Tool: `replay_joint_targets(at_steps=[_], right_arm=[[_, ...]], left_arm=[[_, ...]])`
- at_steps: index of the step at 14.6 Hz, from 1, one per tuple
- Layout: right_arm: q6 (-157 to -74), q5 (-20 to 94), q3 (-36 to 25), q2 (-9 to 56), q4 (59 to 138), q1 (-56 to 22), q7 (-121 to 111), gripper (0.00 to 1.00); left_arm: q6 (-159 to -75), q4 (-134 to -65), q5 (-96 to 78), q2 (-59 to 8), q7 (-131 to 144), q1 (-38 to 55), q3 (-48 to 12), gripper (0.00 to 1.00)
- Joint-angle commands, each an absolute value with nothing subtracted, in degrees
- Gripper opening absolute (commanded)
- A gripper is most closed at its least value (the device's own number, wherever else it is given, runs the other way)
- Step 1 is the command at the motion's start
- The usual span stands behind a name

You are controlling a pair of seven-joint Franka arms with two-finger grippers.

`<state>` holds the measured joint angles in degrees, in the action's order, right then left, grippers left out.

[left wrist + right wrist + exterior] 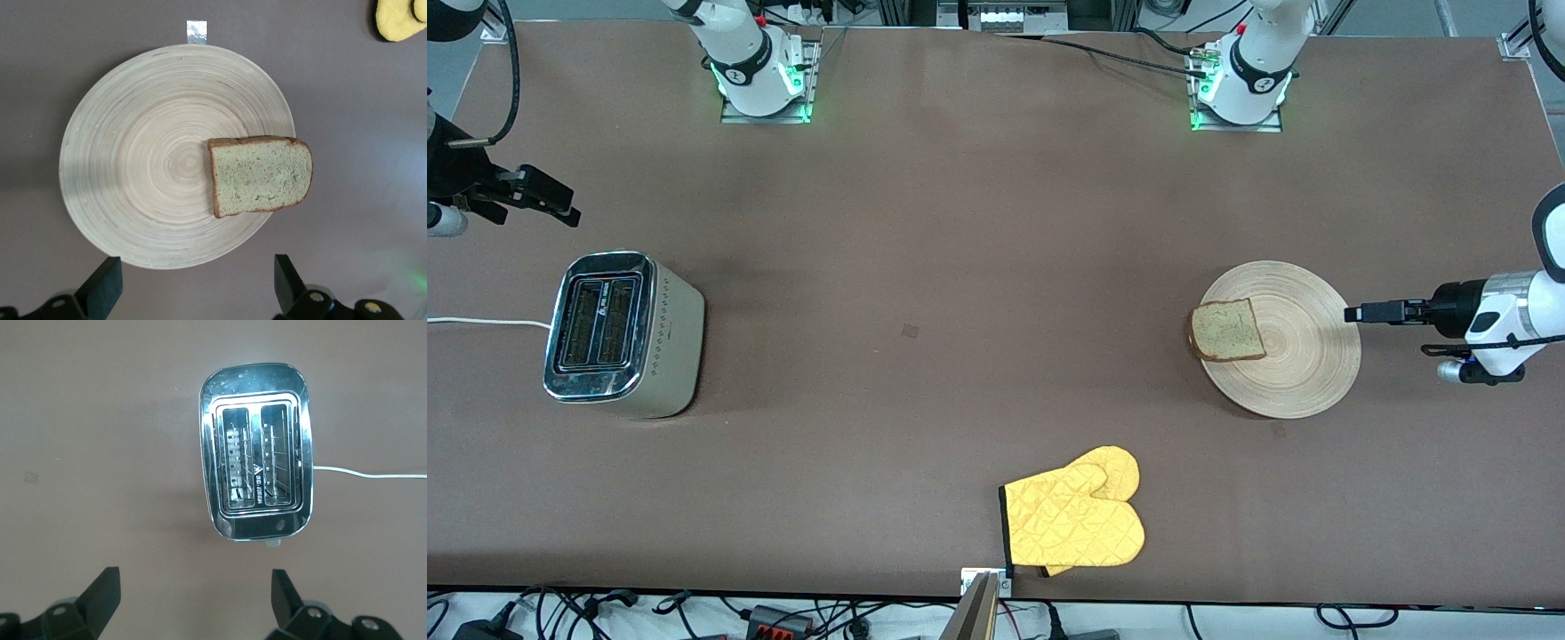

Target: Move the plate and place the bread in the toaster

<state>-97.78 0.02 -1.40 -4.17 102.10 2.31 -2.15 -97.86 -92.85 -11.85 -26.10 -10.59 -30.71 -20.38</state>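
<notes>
The pale wooden plate (pixel 1303 356) (pixel 133 167) lies at the left arm's end of the table. A brown-crusted slice of bread (pixel 1227 331) (pixel 261 175) rests on its edge toward the right arm's end, slightly overhanging the rim. My left gripper (pixel 1356 313) (pixel 198 283) hovers open and empty over the table just off the plate's rim. The chrome-topped toaster (pixel 623 333) (pixel 255 480) stands at the right arm's end with both slots empty. My right gripper (pixel 560 206) (pixel 195 597) hangs open and empty over bare table beside the toaster.
A yellow oven mitt (pixel 1076 520) lies near the table's front edge, about midway along it. The toaster's white cord (pixel 480 322) (pixel 373 473) runs off toward the table's end. A small tape patch (pixel 196 31) sits beside the plate.
</notes>
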Motion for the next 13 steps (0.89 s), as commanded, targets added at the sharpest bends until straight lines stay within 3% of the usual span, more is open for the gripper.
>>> replay_joint_targets(at_steps=[1, 5, 13], right_arm=[[-98.3, 0.0, -0.9, -5.4, 103.2, 2.9, -2.1, 1.00], [-98.3, 0.0, -0.9, -5.3, 103.2, 2.9, -2.1, 1.00], [-98.7, 0.0, -0.9, -5.3, 103.2, 2.8, -2.2, 1.00]], left_arm=[[-96.8, -90.8, -14.5, -30.1, -17.0, -34.8, -20.9, 1.00], [-96.4, -85.3, -14.9, -37.9, -22.3, -39.2, -20.9, 1.00], [-99.2, -84.6, -18.1, -45.1, -28.5, -41.4, -20.8, 1.00]])
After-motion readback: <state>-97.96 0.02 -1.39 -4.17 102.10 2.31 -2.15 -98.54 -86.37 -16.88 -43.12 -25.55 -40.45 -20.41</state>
